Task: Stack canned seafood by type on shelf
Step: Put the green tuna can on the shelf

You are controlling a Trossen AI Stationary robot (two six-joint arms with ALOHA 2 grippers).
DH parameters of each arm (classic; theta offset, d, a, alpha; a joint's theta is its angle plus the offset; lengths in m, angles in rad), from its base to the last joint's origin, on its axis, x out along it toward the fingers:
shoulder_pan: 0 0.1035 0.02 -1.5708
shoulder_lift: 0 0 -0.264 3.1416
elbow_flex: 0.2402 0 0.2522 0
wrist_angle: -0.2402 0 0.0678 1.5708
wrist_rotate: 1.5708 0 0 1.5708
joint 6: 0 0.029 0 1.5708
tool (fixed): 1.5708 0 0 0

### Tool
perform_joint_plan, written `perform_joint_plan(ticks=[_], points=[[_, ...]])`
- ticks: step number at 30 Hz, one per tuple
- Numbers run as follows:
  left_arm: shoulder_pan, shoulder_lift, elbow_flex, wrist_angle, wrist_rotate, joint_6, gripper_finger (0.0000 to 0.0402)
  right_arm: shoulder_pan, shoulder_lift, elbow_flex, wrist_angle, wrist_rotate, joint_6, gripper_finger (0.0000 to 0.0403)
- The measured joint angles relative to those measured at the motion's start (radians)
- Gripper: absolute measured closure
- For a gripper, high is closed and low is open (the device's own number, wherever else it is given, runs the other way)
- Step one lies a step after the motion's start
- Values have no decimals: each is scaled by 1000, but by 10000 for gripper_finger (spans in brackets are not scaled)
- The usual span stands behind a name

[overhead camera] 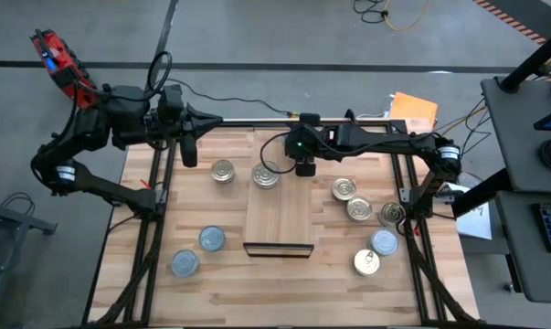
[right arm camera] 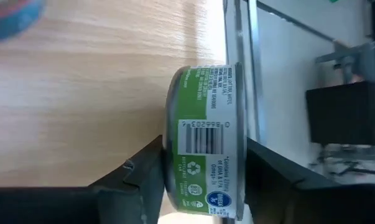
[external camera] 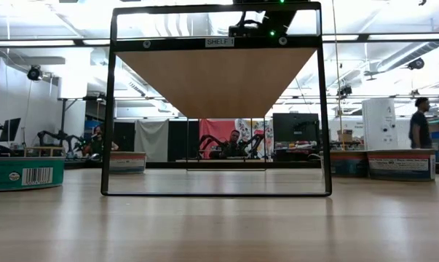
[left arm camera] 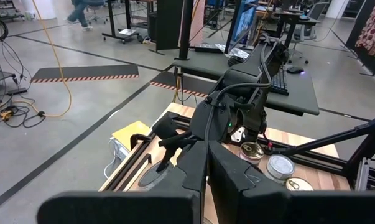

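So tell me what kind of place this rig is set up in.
Most likely a robotics lab or workshop in a large industrial hall. Bare concrete floor with hazard-striped tape, other workbenches with monitors and more robot arms behind the table, and exposed ceiling ducts.

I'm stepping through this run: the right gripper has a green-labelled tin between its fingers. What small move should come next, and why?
Probably finish opening the right gripper and lift clear. Its fingers flank the green tin, which appears to sit near the shelf's back edge, jaws seemingly parting. The left gripper waits shut.
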Motion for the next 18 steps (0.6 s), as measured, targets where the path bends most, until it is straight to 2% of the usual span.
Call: perform_joint_plan(ticks=[7, 18], points=[[0, 0, -2, 0, 0, 0, 401, 0, -1, 0, -14, -29, 54, 180], [0, 0, -2, 0, 1, 0, 401, 1, -20, 0, -47, -30, 118, 140]])
